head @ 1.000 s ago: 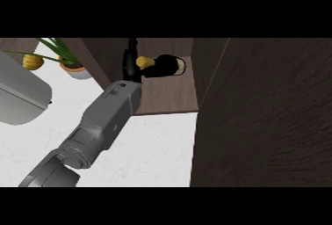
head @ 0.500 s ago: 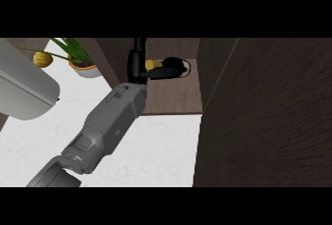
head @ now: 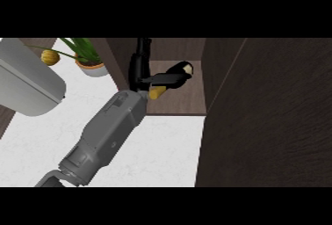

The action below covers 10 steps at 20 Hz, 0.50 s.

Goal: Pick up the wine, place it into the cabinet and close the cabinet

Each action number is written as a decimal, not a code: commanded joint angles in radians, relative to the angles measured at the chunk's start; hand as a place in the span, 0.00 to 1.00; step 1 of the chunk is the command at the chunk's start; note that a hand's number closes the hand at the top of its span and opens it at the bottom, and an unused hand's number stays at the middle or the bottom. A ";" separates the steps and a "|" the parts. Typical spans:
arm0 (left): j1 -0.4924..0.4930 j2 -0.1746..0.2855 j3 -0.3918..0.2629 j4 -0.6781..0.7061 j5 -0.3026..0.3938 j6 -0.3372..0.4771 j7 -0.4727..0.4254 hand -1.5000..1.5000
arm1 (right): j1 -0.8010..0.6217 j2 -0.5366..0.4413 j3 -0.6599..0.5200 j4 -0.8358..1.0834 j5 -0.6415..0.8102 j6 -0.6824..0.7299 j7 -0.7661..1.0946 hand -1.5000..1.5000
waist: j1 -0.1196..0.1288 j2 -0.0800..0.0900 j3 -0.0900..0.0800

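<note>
The wine bottle (head: 183,69) is dark with a yellow top and a pale label on its body. It sits tilted inside the open cabinet, above its dark wooden shelf (head: 178,104). My left hand (head: 140,70) reaches in from the lower left on a grey forearm, and its black fingers curl across the bottle's middle, hiding part of it. The cabinet door (head: 272,123) stands open as a big dark panel at the right. My right hand does not show.
A green plant in a small pot (head: 94,69) and a yellow object (head: 50,56) stand at the back left. A large grey rounded appliance (head: 29,88) fills the left edge. White counter (head: 159,151) lies below the cabinet.
The whole view has shifted, so the plant and cabinet sit further right. The hand has come back a little towards the cabinet's front edge and the bottle now leans to the right.
</note>
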 commanded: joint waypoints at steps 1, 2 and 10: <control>0.130 0.023 -0.039 -0.177 -0.014 0.017 0.038 0.00 | 0.100 0.004 0.039 -0.184 -0.010 -0.017 0.032 0.00 | 0.009 -0.009 0.000; 0.185 0.022 -0.066 -0.220 -0.027 0.016 0.043 0.00 | 0.086 -0.026 0.008 -0.175 -0.042 0.014 0.025 0.00 | 0.011 -0.006 0.001; 0.404 0.047 -0.170 -0.577 -0.057 0.063 0.126 0.00 | 0.018 -0.052 -0.073 -0.204 -0.108 -0.002 0.105 0.00 | 0.009 0.001 0.000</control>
